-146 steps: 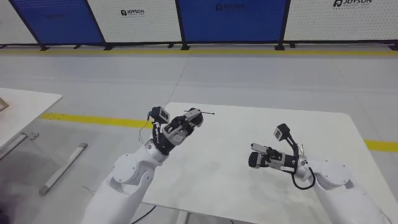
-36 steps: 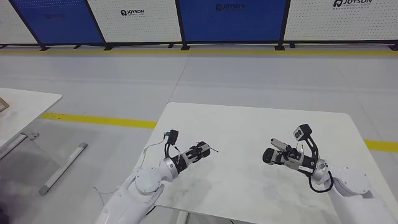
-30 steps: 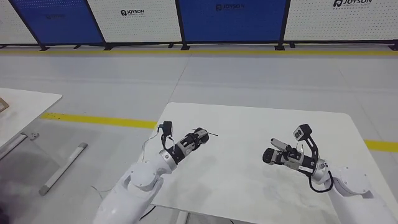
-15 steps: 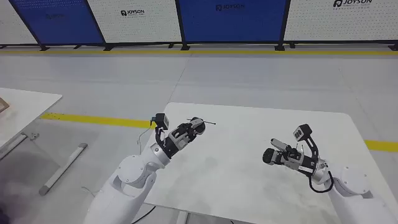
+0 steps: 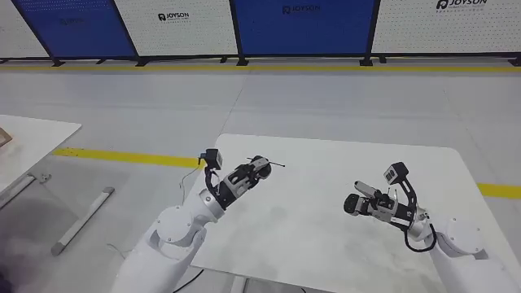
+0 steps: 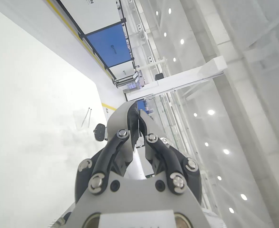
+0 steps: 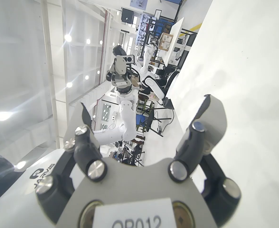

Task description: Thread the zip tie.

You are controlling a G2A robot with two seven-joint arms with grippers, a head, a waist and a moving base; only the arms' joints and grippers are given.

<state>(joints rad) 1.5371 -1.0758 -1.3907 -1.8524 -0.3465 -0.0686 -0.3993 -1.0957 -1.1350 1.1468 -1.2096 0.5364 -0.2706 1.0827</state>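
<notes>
In the top view we see the left claw a little left of the centre of the frame, held over the left part of the white surface and raised from it. Its two fingers are pressed together. They pinch the zip tie, which sticks out from the tips as a thin dark line pointing to the right of the frame. In the left wrist view the same claw stands in the lower middle of the frame with the pads shut one against the other. We cannot make out the zip tie itself between them there. To the left of the fingers in that view, two thin strips with dark heads lie side by side on the surface, near its far corner.

The right claw is in the lower right of the top view, over the right part of the surface and well apart from the left one. In the right wrist view this claw has its fingers spread wide and nothing is between them. The surface fills the right side of that frame.
</notes>
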